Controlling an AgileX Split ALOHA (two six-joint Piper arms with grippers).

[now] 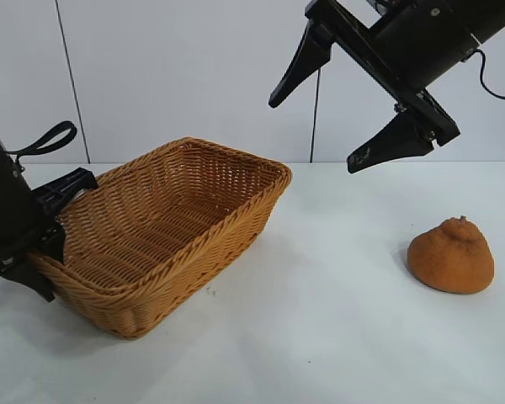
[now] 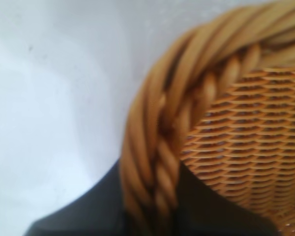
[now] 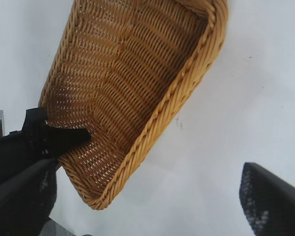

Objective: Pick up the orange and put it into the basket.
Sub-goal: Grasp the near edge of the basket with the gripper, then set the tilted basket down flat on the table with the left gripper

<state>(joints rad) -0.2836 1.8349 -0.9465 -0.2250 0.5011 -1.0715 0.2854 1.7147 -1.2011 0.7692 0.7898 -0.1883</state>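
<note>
Far left: left pincer (image 1: pixel 46 252) clamped on braided rim of basket (image 1: pixel 185 219), one finger (image 3: pixel 69 136) inside wall, one outside. Basket empty, on worktop (image 1: pixel 320 337). Upper right: right pincer (image 1: pixel 337 114) spread wide, grasping nothing, raised above worktop. Far right: orange (image 1: pixel 451 255) on worktop, well apart from basket, stem up. Probably firm, rough-skinned, moderately heavy; best gripped across broad lower body, not knobby neck.
</note>
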